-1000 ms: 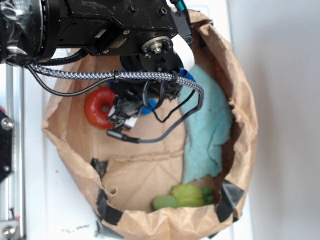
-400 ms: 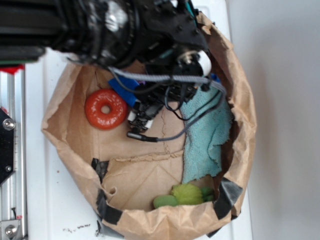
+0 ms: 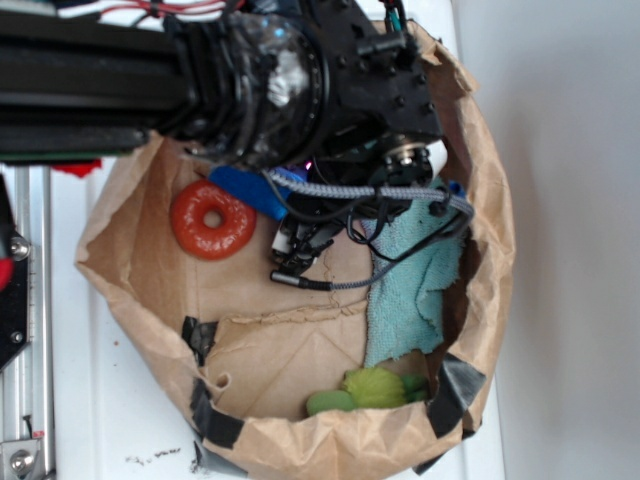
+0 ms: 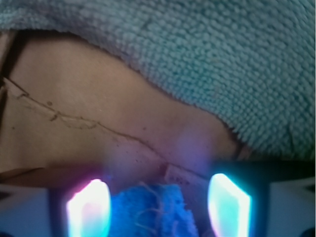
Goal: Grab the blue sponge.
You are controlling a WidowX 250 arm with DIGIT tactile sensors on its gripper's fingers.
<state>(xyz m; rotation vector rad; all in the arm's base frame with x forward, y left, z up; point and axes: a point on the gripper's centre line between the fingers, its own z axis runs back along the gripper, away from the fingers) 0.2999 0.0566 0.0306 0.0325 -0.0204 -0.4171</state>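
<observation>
The blue sponge (image 3: 243, 190) lies on the paper bag's floor just right of the orange ring (image 3: 212, 220), its right end hidden under the arm. In the wrist view the blue sponge (image 4: 154, 211) sits low between my two lit fingers, close to the left fingertip (image 4: 89, 207) and with a gap to the right one (image 4: 229, 203). My gripper (image 4: 159, 205) is open around it. In the exterior view the arm's black body partly hides the fingers.
A teal frayed cloth (image 3: 412, 285) lies along the bag's right side and fills the top of the wrist view (image 4: 217, 64). A green toy (image 3: 372, 390) rests at the bag's front. The brown paper bag wall (image 3: 120, 290) rings everything.
The arm has swung to the right over the bag's back part. The sponge's left end still shows beside the ring.
</observation>
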